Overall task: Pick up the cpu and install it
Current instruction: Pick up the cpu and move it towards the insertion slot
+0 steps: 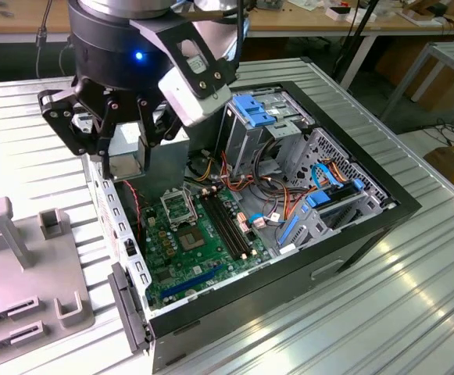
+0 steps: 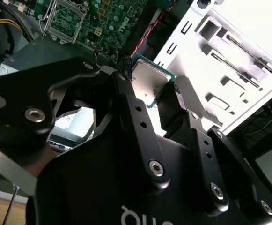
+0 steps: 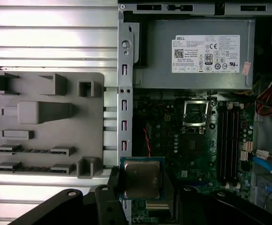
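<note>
Hand clamped on cpu by opposite edges, flat above case wall, probably to keep it level for open socket.

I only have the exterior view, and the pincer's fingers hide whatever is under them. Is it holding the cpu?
Observer: Yes. In both wrist views the pincer is shut on the cpu, whose grey metal top faces the cameras.
Operator: Is the chip lined up with the socket?
Observer: No. In the first wrist view the cpu appears beside the case wall, well apart from the socket.
</note>
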Robot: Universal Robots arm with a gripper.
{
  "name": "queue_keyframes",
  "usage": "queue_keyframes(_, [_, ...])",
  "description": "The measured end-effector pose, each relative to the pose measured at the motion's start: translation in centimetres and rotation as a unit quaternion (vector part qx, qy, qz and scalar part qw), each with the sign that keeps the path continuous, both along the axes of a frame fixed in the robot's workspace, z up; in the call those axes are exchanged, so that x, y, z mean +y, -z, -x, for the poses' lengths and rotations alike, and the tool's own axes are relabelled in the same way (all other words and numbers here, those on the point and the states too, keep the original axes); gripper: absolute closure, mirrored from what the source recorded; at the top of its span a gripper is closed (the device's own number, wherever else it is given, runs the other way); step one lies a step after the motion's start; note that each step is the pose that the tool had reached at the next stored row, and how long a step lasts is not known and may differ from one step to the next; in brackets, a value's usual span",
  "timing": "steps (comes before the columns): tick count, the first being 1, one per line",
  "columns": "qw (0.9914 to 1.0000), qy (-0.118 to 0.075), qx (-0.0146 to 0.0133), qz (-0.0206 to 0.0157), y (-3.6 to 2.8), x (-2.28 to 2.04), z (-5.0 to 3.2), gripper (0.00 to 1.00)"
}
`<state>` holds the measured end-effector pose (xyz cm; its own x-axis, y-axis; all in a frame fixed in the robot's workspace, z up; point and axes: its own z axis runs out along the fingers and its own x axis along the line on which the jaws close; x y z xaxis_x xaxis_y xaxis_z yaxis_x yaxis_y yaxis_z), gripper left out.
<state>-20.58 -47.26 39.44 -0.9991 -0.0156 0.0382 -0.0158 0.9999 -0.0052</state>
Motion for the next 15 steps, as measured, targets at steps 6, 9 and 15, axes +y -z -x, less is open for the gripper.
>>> queue_keyframes(6, [1.00000,0.000,-0.0001,0.0006,1.70,0.00,-3.79,0.53])
queue_keyframes(9, [1.00000,0.000,-0.0001,0.0006,2.20,0.00,-5.34,0.53])
queue_keyframes(15, [1.00000,0.001,-0.0021,0.0005,3.16,0.00,-8.33,0.53])
